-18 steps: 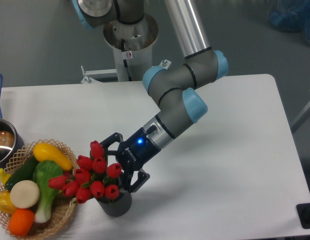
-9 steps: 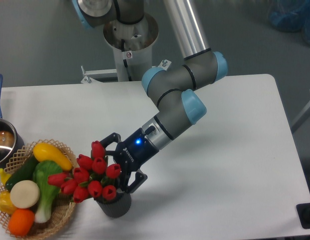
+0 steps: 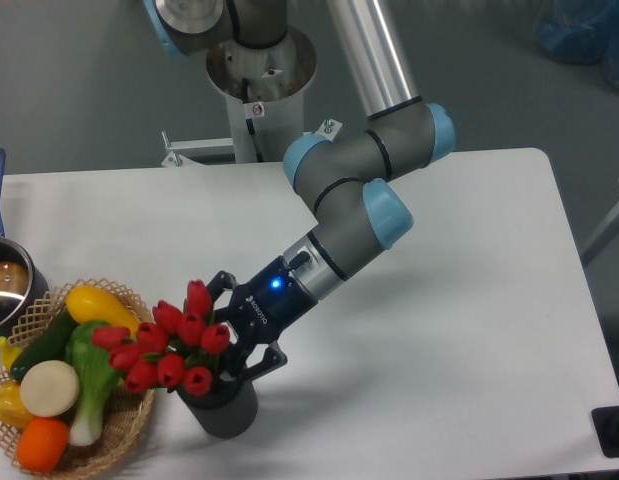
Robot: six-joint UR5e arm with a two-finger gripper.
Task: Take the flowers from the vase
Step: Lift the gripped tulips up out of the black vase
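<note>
Vase (image 3: 221,412) stands on the table (image 3: 469,300) near its front edge. Flowers (image 3: 169,345) sit in the vase, leaning left. Wicker basket (image 3: 129,425) just left of the vase. Pot (image 3: 4,285) behind-left. Gripper (image 3: 234,335) directly behind the vase, among the flowers.

Red flowers (image 3: 169,345) tilted in grey vase (image 3: 221,410)

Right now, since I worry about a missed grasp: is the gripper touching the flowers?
Cannot tell. In the camera view the gripper sits to the right of the flowers and slightly behind them, above the vase; the buds hide its fingertips and any contact.
</note>
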